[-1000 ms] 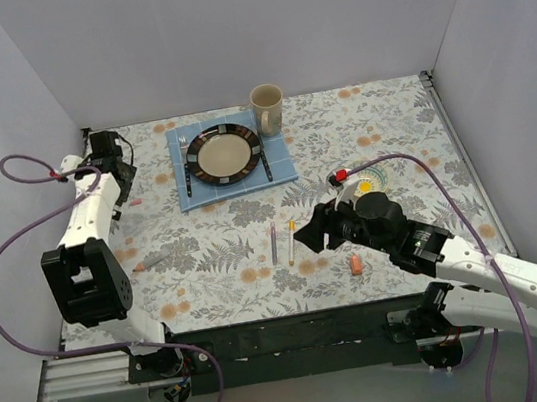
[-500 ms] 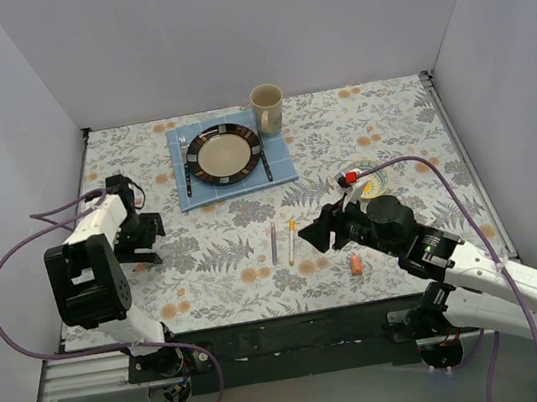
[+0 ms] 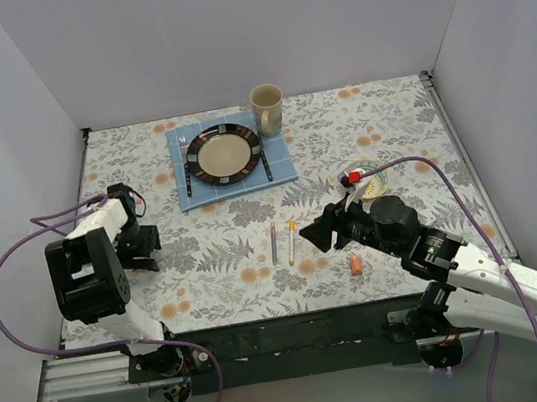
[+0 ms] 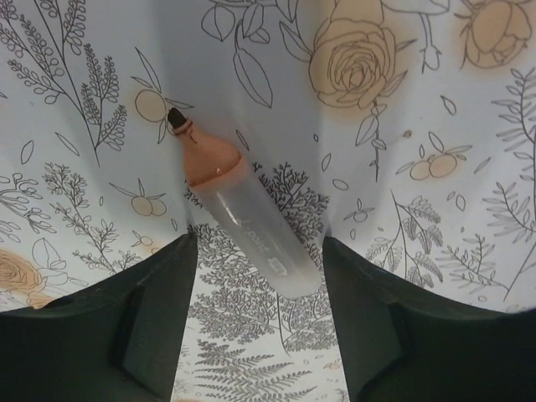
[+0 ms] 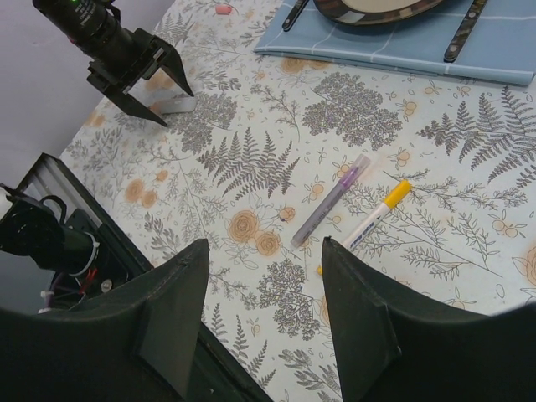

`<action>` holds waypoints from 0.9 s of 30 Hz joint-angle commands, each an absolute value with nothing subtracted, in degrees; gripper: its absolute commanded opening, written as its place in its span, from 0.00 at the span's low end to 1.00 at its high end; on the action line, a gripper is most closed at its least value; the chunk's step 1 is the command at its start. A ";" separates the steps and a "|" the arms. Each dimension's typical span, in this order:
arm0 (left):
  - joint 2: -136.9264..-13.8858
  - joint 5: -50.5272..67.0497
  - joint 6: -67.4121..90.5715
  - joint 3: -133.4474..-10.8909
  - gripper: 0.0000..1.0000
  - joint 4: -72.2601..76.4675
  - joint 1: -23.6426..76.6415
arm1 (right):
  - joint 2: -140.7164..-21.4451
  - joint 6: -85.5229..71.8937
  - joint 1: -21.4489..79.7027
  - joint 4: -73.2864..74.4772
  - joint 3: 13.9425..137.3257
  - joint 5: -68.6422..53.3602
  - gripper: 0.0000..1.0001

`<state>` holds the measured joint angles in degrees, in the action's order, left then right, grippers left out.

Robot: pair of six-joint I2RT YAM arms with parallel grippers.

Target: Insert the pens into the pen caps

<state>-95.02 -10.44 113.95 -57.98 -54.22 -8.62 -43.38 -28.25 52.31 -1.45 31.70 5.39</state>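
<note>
An uncapped orange pen (image 4: pixel 243 209) with a clear barrel lies on the flowered cloth. My left gripper (image 4: pixel 258 241) is low over it and open, one finger on each side of the barrel, neither touching. From above, the left gripper (image 3: pixel 140 248) is at the table's left. A purple pen (image 3: pixel 274 244) and a yellow-ended pen (image 3: pixel 292 241) lie side by side at centre front. My right gripper (image 3: pixel 320 233) hovers open just right of them with nothing in it. An orange pen cap (image 3: pixel 357 265) lies near the front edge. A small pink cap (image 5: pixel 223 8) lies at the far left.
A blue mat (image 3: pixel 232 173) at the back holds a dark-rimmed plate (image 3: pixel 224 154), a fork (image 3: pixel 185 163) and a knife (image 3: pixel 266 161). A beige mug (image 3: pixel 267 108) stands behind it. A small dish (image 3: pixel 371 177) sits behind the right arm. Purple cables loop off both arms.
The left arm swung from the back left corner toward the front and came down over the orange pen, its jaws narrowing. The right gripper hardly moved.
</note>
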 commanded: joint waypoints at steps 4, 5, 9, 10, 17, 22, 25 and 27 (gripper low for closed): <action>-94.58 -14.15 127.00 -55.99 0.39 -53.62 -8.88 | -43.42 -27.69 52.65 -3.60 31.99 4.13 0.63; -93.87 -14.76 126.65 -55.29 0.31 -52.48 -8.79 | -43.59 -27.77 52.56 -3.60 32.08 4.04 0.63; -89.92 -15.82 125.42 -51.42 0.09 -49.49 -8.00 | -43.94 -27.86 52.65 -3.51 32.43 4.31 0.62; -88.69 -15.73 123.94 -49.76 0.05 -48.53 -7.56 | -44.12 -27.95 52.65 -3.52 32.43 4.39 0.62; -84.65 -18.18 111.65 -51.75 0.00 -42.54 4.34 | -48.15 -29.09 52.47 -2.90 33.74 5.36 0.69; -79.20 -18.91 99.69 -54.58 0.00 -39.21 13.79 | -54.22 -30.84 48.62 -0.09 41.74 4.33 0.74; -71.92 -9.38 90.02 -50.99 0.00 -28.79 16.17 | -57.82 -32.95 43.87 -1.57 45.61 0.45 0.75; -65.78 -0.66 81.35 -46.53 0.00 -22.53 16.61 | -60.02 -33.57 41.15 -3.51 47.01 -1.91 0.75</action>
